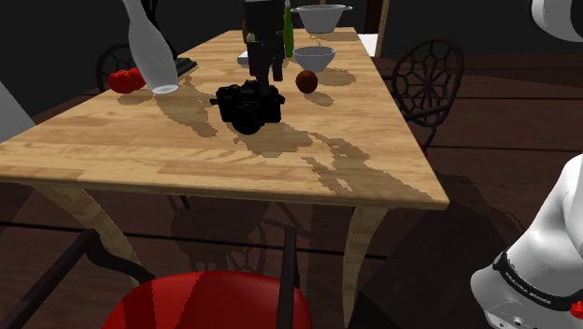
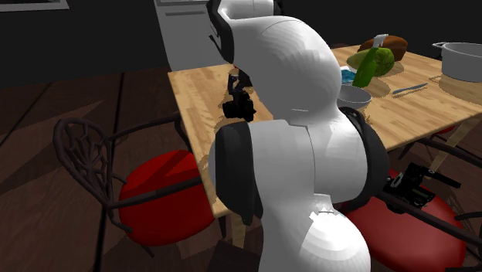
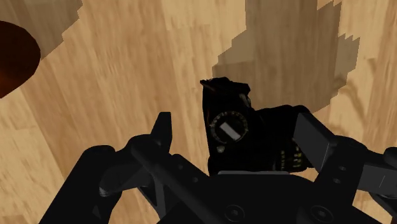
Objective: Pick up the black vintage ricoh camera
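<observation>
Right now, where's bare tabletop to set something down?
Bare wood, shoulder view: the wide strip between the camera and the near edge of the table, and the patch nearer than the white bottle. Crowded: the far end, around the bowl, pot and brown ball.

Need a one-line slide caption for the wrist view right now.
Open gripper straddling the black camera on the wooden table, grasp not yet closed.

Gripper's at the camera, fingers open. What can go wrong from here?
1. In the wrist view the camera sits off-centre in the open gripper, nearer one finger; closing may shove or twist it instead of clamping it.
2. A brown round fruit lies near the camera on the table; a sideways nudge could send it rolling.
</observation>
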Available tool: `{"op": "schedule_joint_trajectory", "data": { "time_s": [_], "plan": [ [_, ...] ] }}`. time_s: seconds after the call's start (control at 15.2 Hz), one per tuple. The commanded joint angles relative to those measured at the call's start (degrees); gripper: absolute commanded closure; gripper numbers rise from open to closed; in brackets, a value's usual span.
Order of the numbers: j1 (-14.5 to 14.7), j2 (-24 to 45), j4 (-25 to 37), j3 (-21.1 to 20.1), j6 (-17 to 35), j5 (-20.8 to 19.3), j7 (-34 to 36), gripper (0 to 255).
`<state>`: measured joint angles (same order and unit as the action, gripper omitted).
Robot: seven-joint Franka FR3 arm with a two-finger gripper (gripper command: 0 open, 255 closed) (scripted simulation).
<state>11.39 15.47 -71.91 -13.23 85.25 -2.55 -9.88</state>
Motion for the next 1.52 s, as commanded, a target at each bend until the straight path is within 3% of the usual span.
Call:
{"op": "schedule_joint_trajectory", "data": {
  "time_s": [0.0, 0.2, 0.26, 0.86, 1.45],
  "plan": [
    [-0.2, -0.5, -2.3, 0.0, 1.8, 0.1, -0.1, 0],
    [-0.3, -0.9, -4.2, 0.1, 3.3, 0.2, -0.2, 0],
    [-0.3, -1.1, -4.3, 0.1, 3.3, 0.3, -0.2, 255],
    [-0.3, -0.9, -4.1, 0.1, 3.3, 0.2, -0.2, 255],
    [0.6, 2.5, 8.0, -0.1, -5.5, -0.6, 0.2, 255]
  ]
}}
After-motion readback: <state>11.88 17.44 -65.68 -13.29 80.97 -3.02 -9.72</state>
